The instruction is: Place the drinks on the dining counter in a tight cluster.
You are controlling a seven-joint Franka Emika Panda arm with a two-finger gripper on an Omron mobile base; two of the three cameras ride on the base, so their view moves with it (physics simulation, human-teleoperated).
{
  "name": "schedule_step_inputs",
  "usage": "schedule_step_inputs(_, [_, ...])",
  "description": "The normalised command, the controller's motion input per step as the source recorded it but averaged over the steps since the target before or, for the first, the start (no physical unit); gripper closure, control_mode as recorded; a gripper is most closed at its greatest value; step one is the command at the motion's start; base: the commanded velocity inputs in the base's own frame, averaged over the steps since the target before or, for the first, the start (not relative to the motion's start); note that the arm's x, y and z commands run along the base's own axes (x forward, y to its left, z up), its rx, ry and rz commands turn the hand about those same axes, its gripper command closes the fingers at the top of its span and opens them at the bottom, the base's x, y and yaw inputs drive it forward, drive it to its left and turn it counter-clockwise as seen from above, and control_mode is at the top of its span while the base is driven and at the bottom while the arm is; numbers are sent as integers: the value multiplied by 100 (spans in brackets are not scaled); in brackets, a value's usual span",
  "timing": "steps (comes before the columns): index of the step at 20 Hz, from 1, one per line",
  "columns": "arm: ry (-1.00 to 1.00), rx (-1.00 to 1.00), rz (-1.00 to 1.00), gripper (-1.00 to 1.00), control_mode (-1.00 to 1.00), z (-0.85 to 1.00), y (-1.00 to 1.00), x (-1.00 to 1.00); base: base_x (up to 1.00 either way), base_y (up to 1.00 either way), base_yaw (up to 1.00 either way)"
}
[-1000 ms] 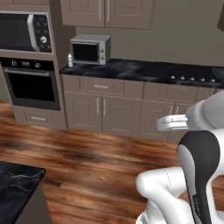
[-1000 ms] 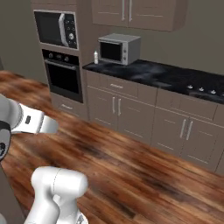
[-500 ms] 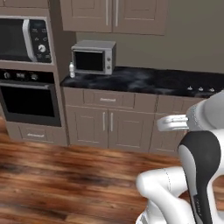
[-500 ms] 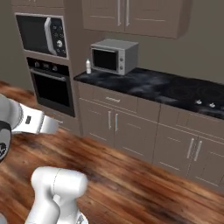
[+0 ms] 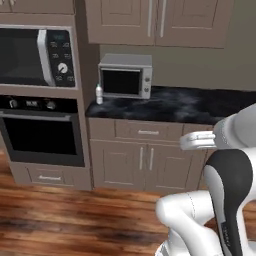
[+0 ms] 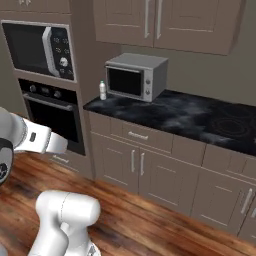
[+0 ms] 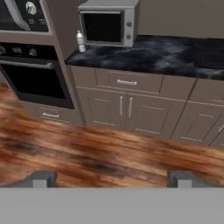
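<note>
I am in a kitchen with a brown wood floor [image 7: 109,153] and tan cabinets [image 5: 145,160]. In front of me is a black counter [image 6: 190,117] with white swirls. A silver toaster oven [image 5: 125,76] sits on the counter, close to its left end. A small white bottle [image 5: 99,94] stands just beside the oven, on its left, at the very end of the counter. I see the same bottle from my other side [image 6: 102,90] and from my hand [image 7: 80,42], where its cap looks green. It stands up straight and nothing is touching it.

Left of the counter is a tall wall unit. It has a microwave [image 5: 35,56] up high and a black oven [image 5: 42,135] under it.

My claw [image 7: 109,178] is spread wide apart. It holds nothing. Its two tips hang over the wood floor, well away from the bottle. My white arm [image 5: 230,170] is bent up in front of the cabinets.
</note>
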Motion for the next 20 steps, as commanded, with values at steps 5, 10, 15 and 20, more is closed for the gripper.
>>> schedule_step_inputs(5, [0,0,0,-100,100,0,0,0,100,67,-4])
schedule_step_inputs(10, [0,0,0,-100,100,0,0,0,100,9,-7])
schedule_step_inputs(15, [0,0,0,-100,100,0,0,0,100,38,-26])
schedule_step_inputs(20, [0,0,0,-100,100,0,0,0,74,68,-32])
